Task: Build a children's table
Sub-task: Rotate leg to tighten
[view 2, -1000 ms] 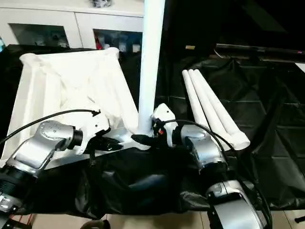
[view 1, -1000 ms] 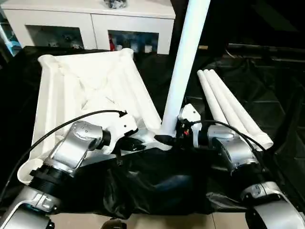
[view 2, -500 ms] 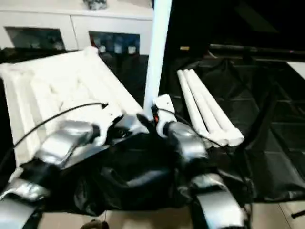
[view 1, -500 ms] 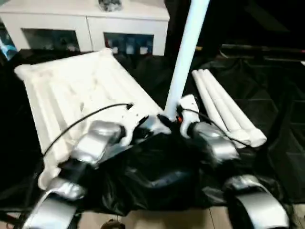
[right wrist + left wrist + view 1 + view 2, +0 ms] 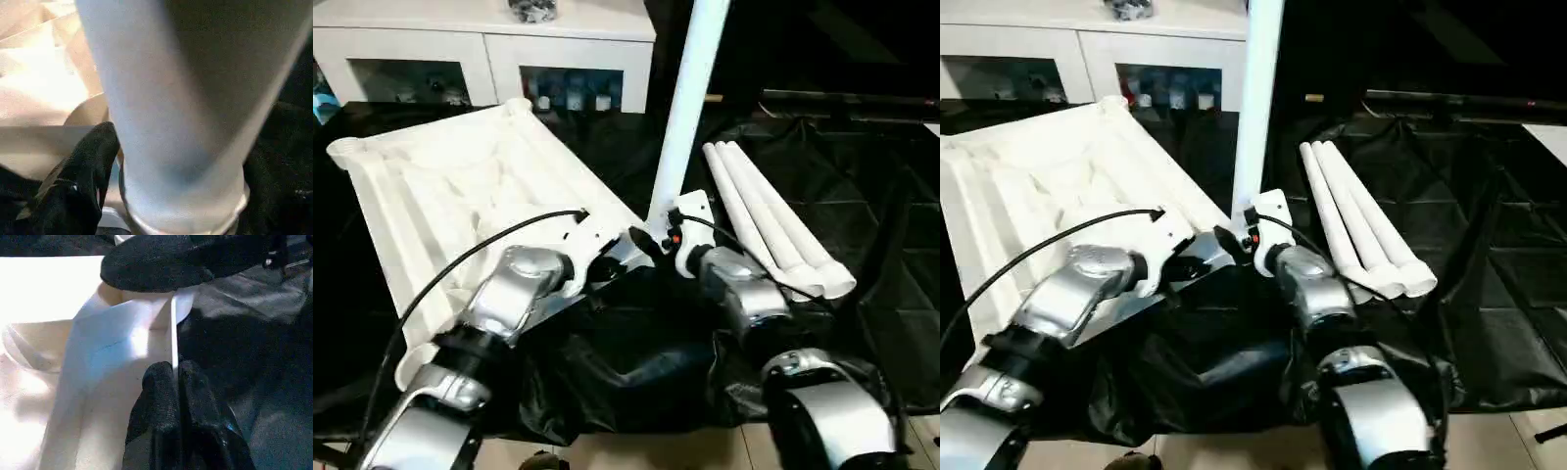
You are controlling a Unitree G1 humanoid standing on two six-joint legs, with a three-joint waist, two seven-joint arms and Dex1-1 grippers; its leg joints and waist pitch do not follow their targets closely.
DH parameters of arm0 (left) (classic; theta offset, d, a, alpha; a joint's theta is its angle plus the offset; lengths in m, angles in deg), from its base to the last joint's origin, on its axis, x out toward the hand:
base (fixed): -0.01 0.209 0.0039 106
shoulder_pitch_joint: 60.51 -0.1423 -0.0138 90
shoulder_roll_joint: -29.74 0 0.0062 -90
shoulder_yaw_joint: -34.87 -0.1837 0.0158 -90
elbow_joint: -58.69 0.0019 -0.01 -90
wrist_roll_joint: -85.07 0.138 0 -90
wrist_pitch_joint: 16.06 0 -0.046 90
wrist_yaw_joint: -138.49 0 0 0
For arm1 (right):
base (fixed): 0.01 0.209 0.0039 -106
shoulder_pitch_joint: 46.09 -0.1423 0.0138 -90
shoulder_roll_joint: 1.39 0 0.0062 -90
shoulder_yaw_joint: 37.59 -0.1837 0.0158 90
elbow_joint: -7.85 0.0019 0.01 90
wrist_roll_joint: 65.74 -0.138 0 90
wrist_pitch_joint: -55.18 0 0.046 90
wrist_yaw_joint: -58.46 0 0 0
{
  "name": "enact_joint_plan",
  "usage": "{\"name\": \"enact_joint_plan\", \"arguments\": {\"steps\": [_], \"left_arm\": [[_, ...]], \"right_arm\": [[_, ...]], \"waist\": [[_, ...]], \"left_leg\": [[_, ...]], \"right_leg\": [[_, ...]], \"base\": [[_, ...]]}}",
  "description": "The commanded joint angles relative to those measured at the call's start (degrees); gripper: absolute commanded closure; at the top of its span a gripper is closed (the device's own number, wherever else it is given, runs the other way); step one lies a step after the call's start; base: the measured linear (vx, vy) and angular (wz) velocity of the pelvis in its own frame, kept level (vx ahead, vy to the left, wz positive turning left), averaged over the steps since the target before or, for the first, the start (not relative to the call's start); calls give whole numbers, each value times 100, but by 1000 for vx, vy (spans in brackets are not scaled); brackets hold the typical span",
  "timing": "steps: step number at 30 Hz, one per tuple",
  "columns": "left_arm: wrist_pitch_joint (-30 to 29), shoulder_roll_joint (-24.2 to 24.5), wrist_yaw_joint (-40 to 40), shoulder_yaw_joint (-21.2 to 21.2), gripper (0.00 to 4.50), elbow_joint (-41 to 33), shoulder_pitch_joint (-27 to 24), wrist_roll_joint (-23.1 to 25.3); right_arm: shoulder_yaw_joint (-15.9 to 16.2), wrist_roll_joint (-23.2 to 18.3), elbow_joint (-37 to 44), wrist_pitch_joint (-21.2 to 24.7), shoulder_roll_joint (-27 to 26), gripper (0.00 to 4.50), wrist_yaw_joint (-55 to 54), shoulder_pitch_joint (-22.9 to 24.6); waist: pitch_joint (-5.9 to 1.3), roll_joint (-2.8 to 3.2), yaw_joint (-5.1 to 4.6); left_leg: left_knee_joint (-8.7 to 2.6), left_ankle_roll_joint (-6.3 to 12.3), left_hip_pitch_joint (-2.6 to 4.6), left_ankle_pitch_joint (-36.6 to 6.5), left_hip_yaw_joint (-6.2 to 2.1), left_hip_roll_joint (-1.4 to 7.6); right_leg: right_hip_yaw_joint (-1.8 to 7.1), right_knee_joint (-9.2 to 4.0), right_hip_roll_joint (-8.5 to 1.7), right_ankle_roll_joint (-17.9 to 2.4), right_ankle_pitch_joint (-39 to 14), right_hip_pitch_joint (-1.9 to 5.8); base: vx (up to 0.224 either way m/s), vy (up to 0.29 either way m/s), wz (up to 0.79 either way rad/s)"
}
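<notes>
The upturned tabletop (image 5: 460,186) has swung round since a second ago, the left gripper (image 5: 177,377) pinching a rib, the right gripper (image 5: 658,242) spread about the standing leg (image 5: 688,98), which, loosely socketed, could topple.

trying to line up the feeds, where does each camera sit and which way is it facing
Left eye view: on the head, looking forward and down at the upturned tabletop, the standing leg and three spare legs; both silver forearms show.
Right eye view: same scene from slightly to the side.
Left wrist view: along the left tool, shut on a thin rib of the tabletop.
Right wrist view: close against the standing leg's base; one black finger shows.
Both wrist views share that corner socket.
</notes>
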Motion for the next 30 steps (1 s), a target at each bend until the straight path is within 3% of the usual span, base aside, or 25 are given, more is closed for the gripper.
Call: {"name": "enact_joint_plan", "arguments": {"steps": [1, 5, 6, 8, 11, 12, 13, 15, 17, 22, 23, 30], "left_arm": [[251, -41, -333, -194, 450, -229, -30, -149], [554, 259, -797, -252, 450, -364, -174, -254], [604, 320, -907, -259, 450, -395, -207, -273], [722, 441, -1180, -285, 450, -475, -263, -326], [789, 678, -1622, -376, 450, -619, -337, -385], [818, 743, -1723, -405, 450, -640, -353, -388], [842, 788, -1807, -423, 450, -655, -362, -398], [822, 850, -1923, -432, 450, -688, -376, -423], [831, 959, -2123, -435, 450, -753, -414, -481], [892, 1049, -2154, -406, 450, -730, -439, -480], [906, 1060, -2149, -389, 450, -719, -456, -472], [834, 1014, -2023, -344, 450, -747, -517, -458]], "right_arm": [[286, -67, 261, -24, -3, 87, 689, 118], [514, -215, 987, 107, 526, 87, 1891, 484], [564, -261, 1149, 151, 643, 87, 2134, 562], [668, -340, 1432, 271, 868, 87, 2567, 685], [759, -354, 1705, 317, 1086, 87, 2934, 804], [767, -340, 1749, 315, 1114, 87, 2974, 822], [766, -345, 1779, 328, 1121, 114, 2994, 830], [772, -374, 1856, 388, 1129, 114, 3047, 852], [843, -464, 2107, 559, 1184, 135, 3188, 954], [1003, -465, 2363, 743, 1253, 179, 3386, 1110], [1029, -439, 2392, 744, 1245, 179, 3396, 1150], [1109, -455, 2514, 886, 1223, 214, 3326, 1272]], "waist": [[-402, 66, 15], [-410, 57, 46], [-415, 84, 58], [-413, 61, 87], [-391, 74, 107], [-389, 91, 112], [-385, 90, 117], [-380, 113, 123], [-379, 96, 121], [-396, 96, 132], [-393, 68, 134], [-386, 68, 140]], "left_leg": [[-355, 56, 191, -1400, -118, 242], [-338, 195, 199, -1309, -111, 252], [-334, 192, 193, -1264, -117, 255], [-332, 219, 187, -1229, -112, 251], [-347, 130, 202, -1474, -107, 260], [-356, 74, 215, -1608, -112, 268], [-359, 33, 226, -1709, -113, 268], [-370, -37, 235, -1768, -119, 270], [-384, -92, 239, -1801, -126, 269], [-371, -68, 224, -1663, -120, 262], [-370, -59, 222, -1655, -116, 262], [-373, -84, 222, -1676, -123, 261]], "right_leg": [[209, -372, -361, -1185, -490, 213], [200, -355, -347, -1232, -258, 236], [200, -335, -355, -1245, -208, 240], [191, -335, -344, -1255, -192, 255], [193, -363, -357, -1286, -570, 215], [199, -382, -362, -1247, -770, 200], [204, -395, -364, -1235, -902, 184], [210, -398, -369, -1226, -997, 173], [206, -398, -357, -1197, -1016, 179], [203, -366, -356, -1233, -767, 185], [203, -370, -356, -1235, -770, 186], [210, -379, -372, -1188, -908, 180]], "base": [[0, 0, 0], [0, 0, 0], [0, 0, 0], [0, 0, 0], [0, 0, 0], [0, 0, 0], [0, 0, 0], [0, 0, 0], [0, 0, 0], [0, 0, 0], [0, 0, 0], [0, 0, 0]]}}
